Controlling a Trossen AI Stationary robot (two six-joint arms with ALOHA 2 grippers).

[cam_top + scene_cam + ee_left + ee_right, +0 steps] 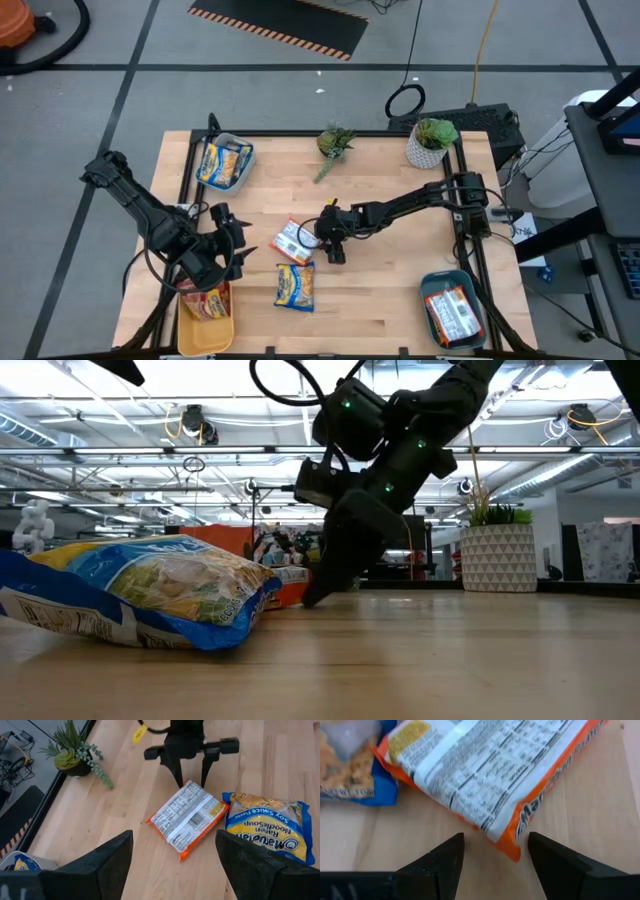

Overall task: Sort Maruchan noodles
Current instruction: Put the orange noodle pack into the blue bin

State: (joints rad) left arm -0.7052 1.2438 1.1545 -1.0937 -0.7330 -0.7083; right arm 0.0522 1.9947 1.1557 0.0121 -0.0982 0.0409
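The left end effector hangs with its fingers spread and nothing between them, over the near left part of the bench. Just beneath and beside it sits a yellow plastic bin holding a red-and-yellow noodle packet. Farther back from it, a clear-grey bin holds a blue-and-yellow packet of crinkly plastic.

To its right, two flat rectangular packets lie on the pale wooden boards: an orange packet, its white printed back facing up, and just beside that a blue-and-yellow soy sauce packet, nearer the front edge.

The right end effector is lowered at the orange packet's right corner, its fingers released and straddling that corner; I cannot tell whether they touch it. Behind it stand a small plant in a black pot and a plant in a white patterned pot. Well to its right, at the near corner, a teal bin holds red-and-white packets.
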